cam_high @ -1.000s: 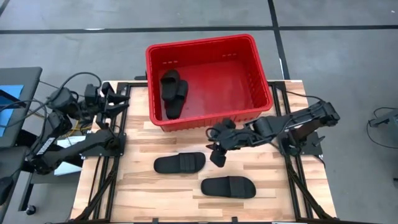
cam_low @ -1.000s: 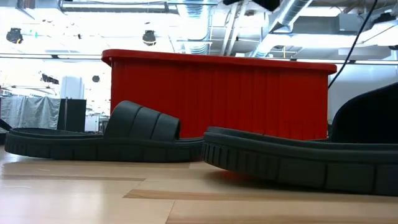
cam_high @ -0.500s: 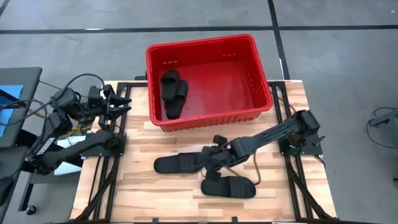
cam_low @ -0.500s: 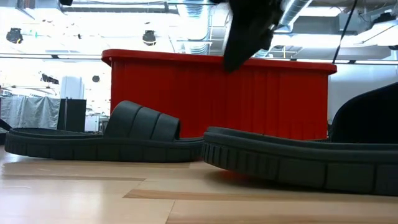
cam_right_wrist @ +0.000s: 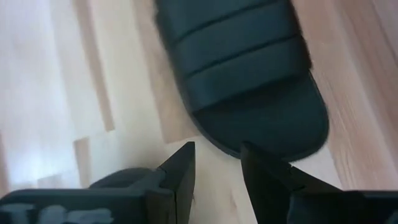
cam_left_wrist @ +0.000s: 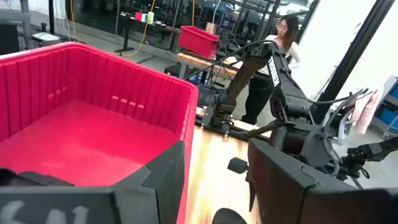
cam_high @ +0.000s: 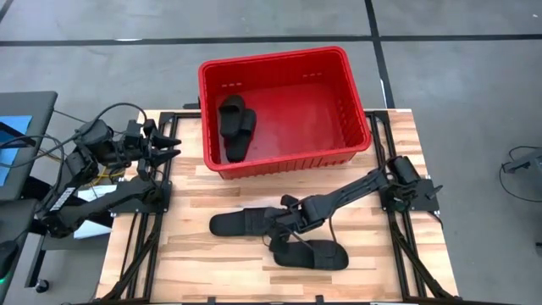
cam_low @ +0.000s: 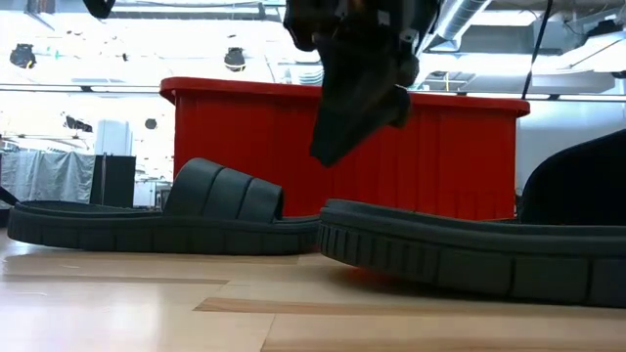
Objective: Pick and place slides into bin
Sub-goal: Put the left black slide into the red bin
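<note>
Two black slides point(cam_high: 235, 127) lie on the floor of the red bin point(cam_high: 279, 59), at its left side. Two more rest sole-down on the wooden table: a farther one point(cam_high: 241, 223) and a nearer one point(cam_high: 311, 255). My right gripper point(cam_right_wrist: 214, 165) hangs open, slanting down, just above the table at the farther slide's right end point(cam_right_wrist: 273, 130); nothing is between its fingers. In the low view it point(cam_low: 357, 98) hangs clear above both slides. My left gripper point(cam_left_wrist: 214, 180) waits open at the table's left, pointing level toward the bin.
The bin's front wall point(cam_low: 342, 147) stands right behind the two table slides. Black frame rails point(cam_high: 161, 212) run along both table sides. A person point(cam_left_wrist: 286, 37) stands in the room beyond the table. Bare wood point(cam_high: 186, 271) lies near the front left.
My right gripper has come down from in front of the bin toward the table's near-left and tipped further down, ending just above the farther slide's right end. Both table slides have stayed where they were.
</note>
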Motion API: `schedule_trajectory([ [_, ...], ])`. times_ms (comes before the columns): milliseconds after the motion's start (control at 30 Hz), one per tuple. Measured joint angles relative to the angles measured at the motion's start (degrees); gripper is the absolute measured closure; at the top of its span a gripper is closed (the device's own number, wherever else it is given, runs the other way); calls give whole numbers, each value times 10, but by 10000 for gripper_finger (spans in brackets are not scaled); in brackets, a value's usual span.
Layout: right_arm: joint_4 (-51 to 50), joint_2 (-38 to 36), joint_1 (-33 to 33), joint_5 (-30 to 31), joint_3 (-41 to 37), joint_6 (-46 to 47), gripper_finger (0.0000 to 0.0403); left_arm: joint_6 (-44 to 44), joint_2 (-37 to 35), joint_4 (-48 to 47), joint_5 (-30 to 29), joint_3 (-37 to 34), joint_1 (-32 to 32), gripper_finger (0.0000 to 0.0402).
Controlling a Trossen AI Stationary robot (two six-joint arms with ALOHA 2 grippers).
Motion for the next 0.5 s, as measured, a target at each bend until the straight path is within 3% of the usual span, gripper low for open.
schedule_trajectory([
  [500,-48,1,-46,1,0,184,282,1,0,0,0,0,0,237],
])
